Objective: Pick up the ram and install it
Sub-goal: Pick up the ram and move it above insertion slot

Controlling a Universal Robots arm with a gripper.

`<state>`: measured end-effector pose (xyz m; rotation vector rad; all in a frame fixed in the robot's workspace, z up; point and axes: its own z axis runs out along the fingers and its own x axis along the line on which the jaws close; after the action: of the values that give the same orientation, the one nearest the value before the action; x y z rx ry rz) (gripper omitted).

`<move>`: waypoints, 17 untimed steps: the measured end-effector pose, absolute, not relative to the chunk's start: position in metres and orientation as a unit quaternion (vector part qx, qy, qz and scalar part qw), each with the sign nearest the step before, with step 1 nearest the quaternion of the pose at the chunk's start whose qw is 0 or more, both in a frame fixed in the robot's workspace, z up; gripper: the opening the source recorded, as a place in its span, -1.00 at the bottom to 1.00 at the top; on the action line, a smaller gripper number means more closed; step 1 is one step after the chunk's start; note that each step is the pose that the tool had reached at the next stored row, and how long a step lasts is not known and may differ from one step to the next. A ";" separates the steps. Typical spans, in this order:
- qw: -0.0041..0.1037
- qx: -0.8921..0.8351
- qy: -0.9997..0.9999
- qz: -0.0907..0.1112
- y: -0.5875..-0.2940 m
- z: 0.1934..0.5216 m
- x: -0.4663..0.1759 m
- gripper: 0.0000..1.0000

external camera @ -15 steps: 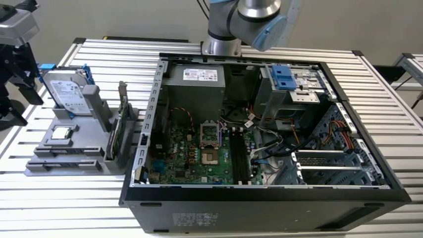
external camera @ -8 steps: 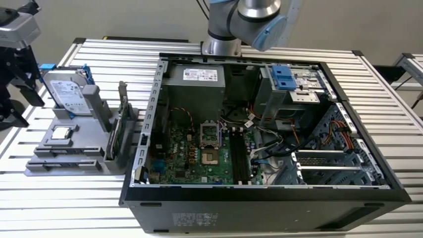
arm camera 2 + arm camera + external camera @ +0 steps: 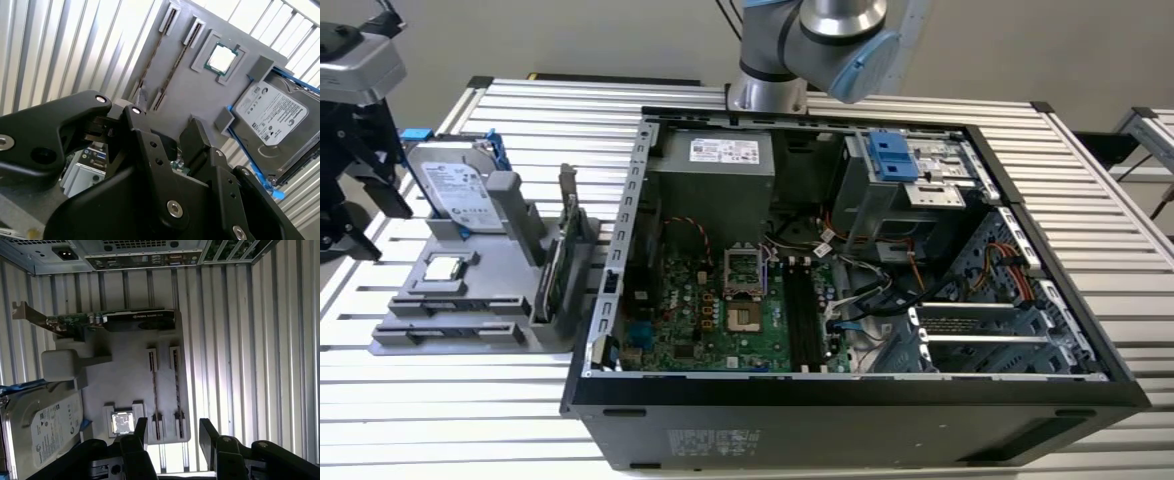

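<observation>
Two thin dark ram sticks (image 3: 154, 390) stand on edge in parallel slots of a grey holder tray (image 3: 125, 375). They also appear as dark lines (image 3: 150, 65) in the second wrist view and sit at the tray's near end (image 3: 460, 303) in the exterior view. My gripper (image 3: 173, 431) hovers above the tray at the exterior view's far left (image 3: 367, 215). It is open, with nothing between its black fingers (image 3: 141, 426), which bracket the sticks' ends in the first wrist view. The motherboard's long black slots (image 3: 801, 320) lie inside the open computer case (image 3: 620, 300).
The tray also carries a hard drive (image 3: 40, 425), a square processor chip (image 3: 122, 422) and a greenish card with a metal bracket (image 3: 110, 320). The case, full of cables and a drive cage (image 3: 907, 170), stands on the slatted metal table (image 3: 454, 410) beside the tray.
</observation>
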<state>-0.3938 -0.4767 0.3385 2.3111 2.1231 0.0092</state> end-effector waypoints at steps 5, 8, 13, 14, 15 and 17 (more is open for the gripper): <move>0.002 0.736 0.676 0.003 -0.477 0.336 -0.394 1.00; 0.002 0.736 0.676 0.003 -0.477 0.334 -0.394 1.00; 0.002 0.736 0.676 0.003 -0.477 0.331 -0.394 1.00; 0.002 0.736 0.676 0.003 -0.477 0.330 -0.394 1.00; 0.002 0.736 0.676 0.003 -0.477 0.330 -0.394 1.00; 0.002 0.736 0.676 0.003 -0.477 0.328 -0.394 1.00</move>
<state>-0.3937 -0.4767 0.3279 2.3111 2.1230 0.0095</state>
